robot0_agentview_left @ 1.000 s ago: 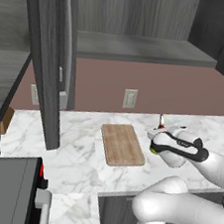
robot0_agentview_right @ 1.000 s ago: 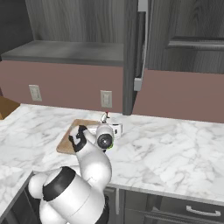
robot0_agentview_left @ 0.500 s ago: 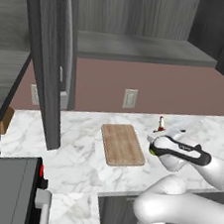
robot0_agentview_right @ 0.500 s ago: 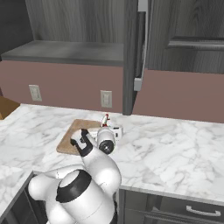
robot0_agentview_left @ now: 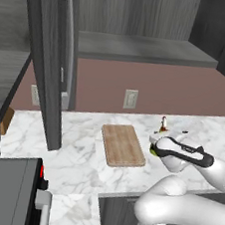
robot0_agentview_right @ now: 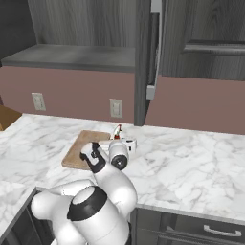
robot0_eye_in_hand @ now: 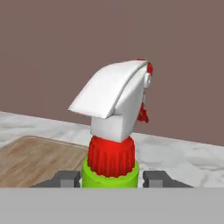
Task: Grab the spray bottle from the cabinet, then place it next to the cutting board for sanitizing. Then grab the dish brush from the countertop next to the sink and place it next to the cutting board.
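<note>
The spray bottle, green with a red collar and a white nozzle, stands upright on the white marble countertop, just right of the wooden cutting board. My gripper is open around its neck. Its fingertips flank the green body, and a thin gap shows on the right side. From the base, the nozzle rises above my hand beside the cutting board. The cabinet stands open above, its door swung out. The dish brush and the sink are out of view.
A brown backsplash with wall outlets runs behind the counter. The open cabinet door hangs over the counter's left part. A stove sits at the lower left. Bare marble stretches to the right of the bottle.
My hand with the bottle has settled slightly lower beside the board, and the arm's elbow has swung. The bottle's spot has barely shifted.
</note>
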